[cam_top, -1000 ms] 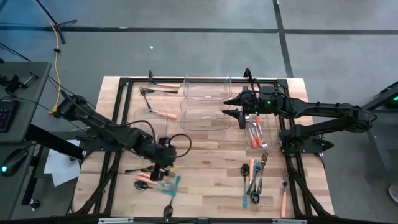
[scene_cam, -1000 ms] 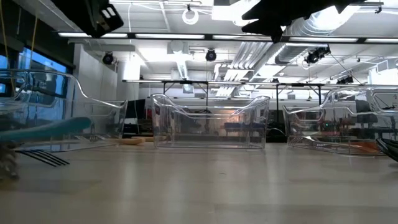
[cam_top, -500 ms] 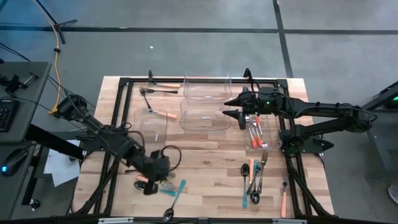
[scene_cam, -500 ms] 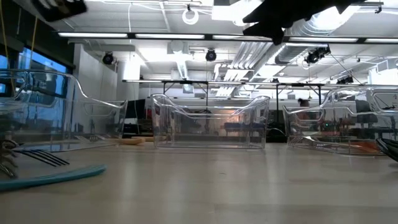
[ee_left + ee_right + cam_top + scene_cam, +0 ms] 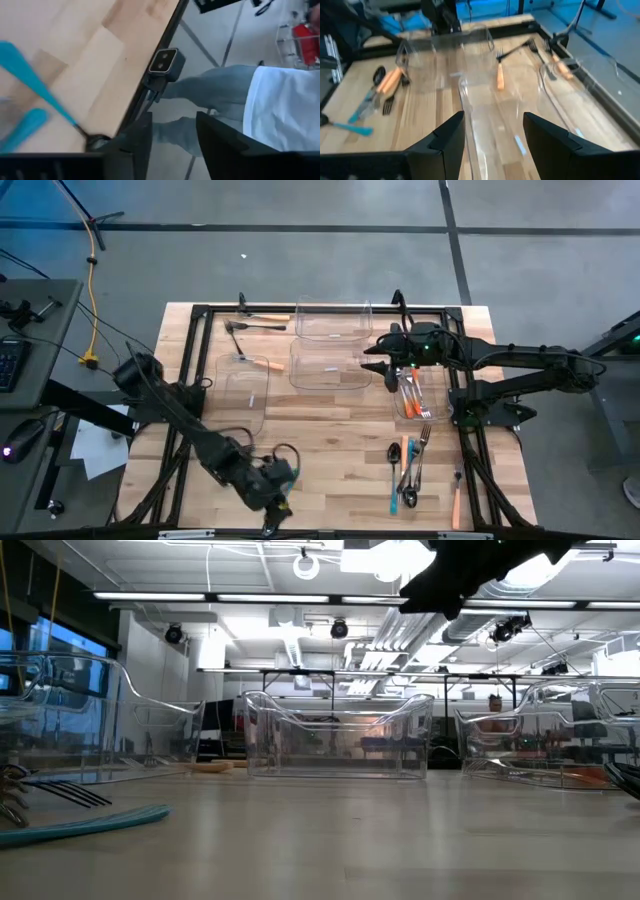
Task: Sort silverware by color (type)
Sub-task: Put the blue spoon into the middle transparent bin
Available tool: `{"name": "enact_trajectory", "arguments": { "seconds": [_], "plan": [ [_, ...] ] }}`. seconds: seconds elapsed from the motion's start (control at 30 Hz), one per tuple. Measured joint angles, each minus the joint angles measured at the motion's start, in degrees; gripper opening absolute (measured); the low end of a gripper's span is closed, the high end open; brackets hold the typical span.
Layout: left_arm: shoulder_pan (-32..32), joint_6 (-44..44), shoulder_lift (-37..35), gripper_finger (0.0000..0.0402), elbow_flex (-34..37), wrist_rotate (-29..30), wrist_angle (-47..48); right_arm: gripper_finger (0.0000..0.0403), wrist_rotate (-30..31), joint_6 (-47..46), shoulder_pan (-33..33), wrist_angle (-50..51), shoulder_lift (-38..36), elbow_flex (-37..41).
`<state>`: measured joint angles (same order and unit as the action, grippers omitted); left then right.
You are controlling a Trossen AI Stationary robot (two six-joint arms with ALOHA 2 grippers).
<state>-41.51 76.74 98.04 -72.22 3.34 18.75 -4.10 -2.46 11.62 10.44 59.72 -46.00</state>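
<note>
Wooden table (image 5: 330, 425) carries four clear bins (image 5: 327, 365) toward its far edge and middle. Left gripper (image 5: 270, 485) hangs well above the near edge, left of centre, just beside a teal-handled utensil (image 5: 283, 475) lying flat on the wood; jaws stand apart with nothing between them. Same teal handle (image 5: 90, 824) shows lying flat in the low view. Right gripper (image 5: 385, 360) hangs over the far right part of the table, between the middle bin and the right bin (image 5: 418, 395); jaws wide, empty. Right bin holds orange-handled pieces (image 5: 410, 390). Loose cluster of black, teal and orange silverware (image 5: 408, 465) lies near the right near corner. Orange-handled fork (image 5: 262, 364) rests just beyond the left bin; more pieces (image 5: 255, 321) at the far left corner.
</note>
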Motion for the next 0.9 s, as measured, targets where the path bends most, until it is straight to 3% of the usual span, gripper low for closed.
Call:
{"name": "enact_trajectory", "arguments": {
  "seconds": [0.1,0.33,0.63,0.9],
  "plan": [
    [-0.43,4.42,5.95,0.0165,-7.4,-0.3,4.07,0.0185,0.02,-0.01,0.02,1.85,0.0,0.0],
    [-1.01,14.92,16.57,0.0168,-19.63,-0.27,25.35,0.0185,0.02,-0.21,0.0,2.68,0.0,0.0],
    [-0.83,22.56,24.3,0.0168,-21.01,-1.77,28.57,0.0185,0.02,-1.43,0.02,3.68,0.0,0.0],
    [-0.99,24.68,26.58,0.0168,-21.06,-0.6,29.59,0.0185,0.02,-0.51,0.02,4.51,0.0,0.0]
  ]
}}
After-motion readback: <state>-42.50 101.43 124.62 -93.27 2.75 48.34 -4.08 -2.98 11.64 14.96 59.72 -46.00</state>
